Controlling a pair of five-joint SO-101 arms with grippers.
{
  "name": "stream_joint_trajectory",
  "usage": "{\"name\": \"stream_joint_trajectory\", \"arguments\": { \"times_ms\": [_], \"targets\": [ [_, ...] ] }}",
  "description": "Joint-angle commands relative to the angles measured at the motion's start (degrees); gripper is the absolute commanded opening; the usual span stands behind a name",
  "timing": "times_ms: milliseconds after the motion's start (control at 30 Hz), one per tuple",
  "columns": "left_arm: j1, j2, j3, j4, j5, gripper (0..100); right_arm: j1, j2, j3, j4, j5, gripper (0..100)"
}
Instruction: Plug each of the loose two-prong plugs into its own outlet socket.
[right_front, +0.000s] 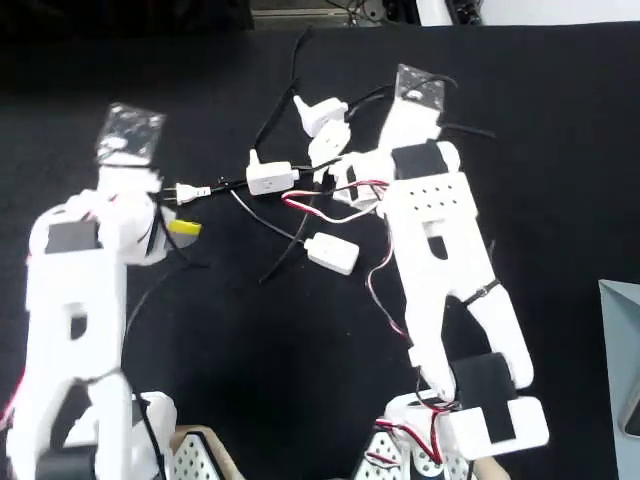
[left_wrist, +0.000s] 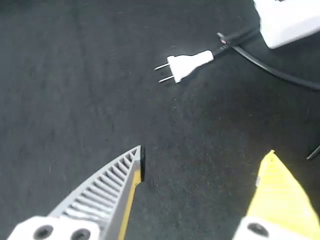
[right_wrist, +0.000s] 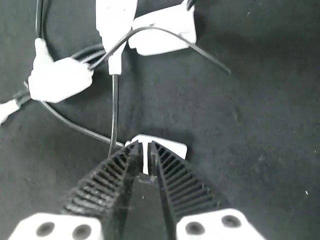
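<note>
My left gripper (left_wrist: 205, 150), wide and empty: white two-prong plastic plug (left_wrist: 182, 66) lies ahead, long axis along my fingertips' line; my right gripper (right_wrist: 144, 146) is empty, just short of a white plastic block (right_wrist: 172, 149).

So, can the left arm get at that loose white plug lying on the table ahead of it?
Probably yes: its end effector is open, and only bare black table lies between it and the plug.

You can read no text, number or sign here: the white plug (left_wrist: 186, 65), each outlet socket (right_front: 270, 177) and the worktop (right_front: 560, 120) carry no legible print.
</note>
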Motion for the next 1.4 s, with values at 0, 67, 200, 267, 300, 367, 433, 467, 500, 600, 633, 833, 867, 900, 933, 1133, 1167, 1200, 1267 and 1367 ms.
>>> {"name": "stream_joint_trajectory", "arguments": {
  "times_ms": [0,67,200,267,300,367,433,467,500,600,633,833,867,900,933,1133,1167,1200,1267,1367],
  "targets": [
    [2.1,13.2,-12.1,-0.2,-7.6,36,1.3,-2.7,0.0,-2.1,0.7,1.5],
    [2.2,19.2,-16.8,-0.2,-11.2,36,1.3,-2.6,0.1,-2.3,0.7,1.5],
    [2.0,30.5,-26.6,-0.2,-16.9,36,1.3,-2.3,0.1,-2.4,0.7,1.5],
    [2.0,35.5,-31.9,-0.2,-17.9,36,1.2,-2.3,0.2,-2.4,0.7,1.5],
    [2.1,38.0,-34.4,-0.2,-18.1,36,1.1,-2.3,0.2,-2.4,0.7,1.5],
    [2.3,42.8,-39.3,-0.2,-18.1,36,1.1,-2.3,0.2,-2.4,0.6,1.5],
    [2.5,47.7,-44.1,-0.1,-18.2,36,1.1,-2.3,0.2,-2.4,0.6,1.5],
    [3.0,50.2,-46.2,-0.1,-18.2,36,1.1,-2.3,0.2,-2.4,0.6,1.5],
    [3.2,52.6,-48.1,0.2,-18.2,36,1.1,-2.3,0.2,-2.4,0.6,1.5],
    [3.9,59.0,-52.5,0.4,-18.2,36,1.1,-2.3,0.2,-2.4,0.6,1.5],
    [4.3,60.7,-53.4,0.4,-18.2,36,1.1,-2.3,0.2,-2.4,0.6,1.5],
    [5.0,66.8,-54.2,0.4,-18.3,28,1.2,-2.3,0.2,-2.4,0.6,1.5],
    [5.0,67.1,-54.3,0.4,-18.3,27,1.2,-2.3,0.2,-2.4,0.6,1.5],
    [5.1,67.2,-54.2,0.4,-18.3,26,1.2,-2.3,0.2,-2.4,0.6,1.5],
    [5.1,67.3,-54.1,0.4,-18.2,24,1.3,-2.3,0.2,-2.4,0.6,1.5],
    [6.4,66.6,-55.2,10.5,-18.2,18,1.4,-2.3,0.3,-2.4,0.6,1.5],
    [6.9,66.6,-56.0,13.1,-18.2,17,1.4,-2.3,0.3,-2.4,0.6,1.5],
    [7.3,66.6,-56.7,16.2,-18.2,15,1.4,-2.3,0.3,-2.4,0.6,1.5],
    [8.3,66.6,-57.8,22.3,-18.2,14,1.4,-2.3,0.3,-2.4,0.6,1.4],
    [10.2,66.6,-58.2,30.0,-17.8,13,1.4,-2.3,0.3,-2.4,0.6,1.4]
  ]
}}
